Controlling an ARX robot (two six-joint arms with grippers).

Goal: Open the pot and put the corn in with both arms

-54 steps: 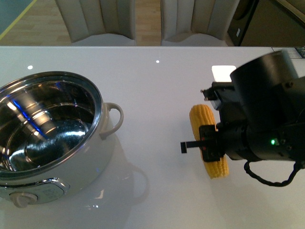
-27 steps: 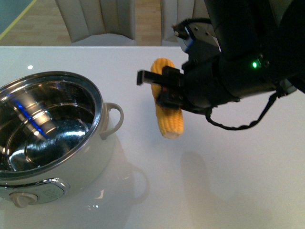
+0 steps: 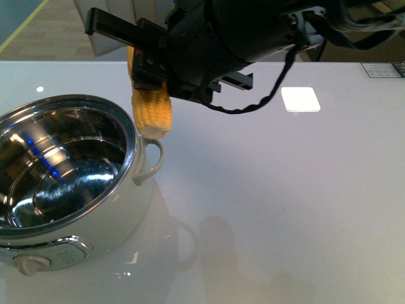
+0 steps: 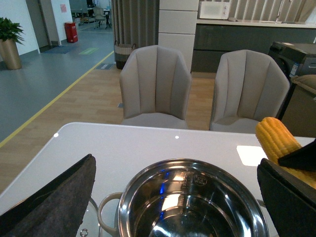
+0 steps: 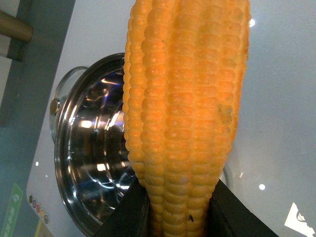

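The cream-white pot [image 3: 140, 197] stands open at the table's left, its steel inside bare. My right gripper [image 3: 149, 58] is shut on the yellow corn [image 3: 154, 111], which hangs blunt end down just above the pot's right rim and looped handle [image 3: 154, 159]. In the right wrist view the corn [image 5: 185, 108] fills the frame between the black fingers [image 5: 126, 217], with the pot [image 5: 84, 148] behind it. In the left wrist view my left gripper [image 4: 175, 197] is open over the pot [image 4: 197, 162], its felt pads [image 4: 54, 197] wide apart, and the corn [image 4: 277, 138] shows beside one of them.
A glass lid [image 5: 61, 91] with a small knob lies on the table on the pot's far side from the corn. A white square patch [image 3: 300, 99] marks the table [image 3: 266, 209] at the right. Two beige chairs [image 4: 155, 84] stand behind the far edge.
My right gripper has lifted the corn off the table's right side and carried it up and left, to just over the pot's right rim.
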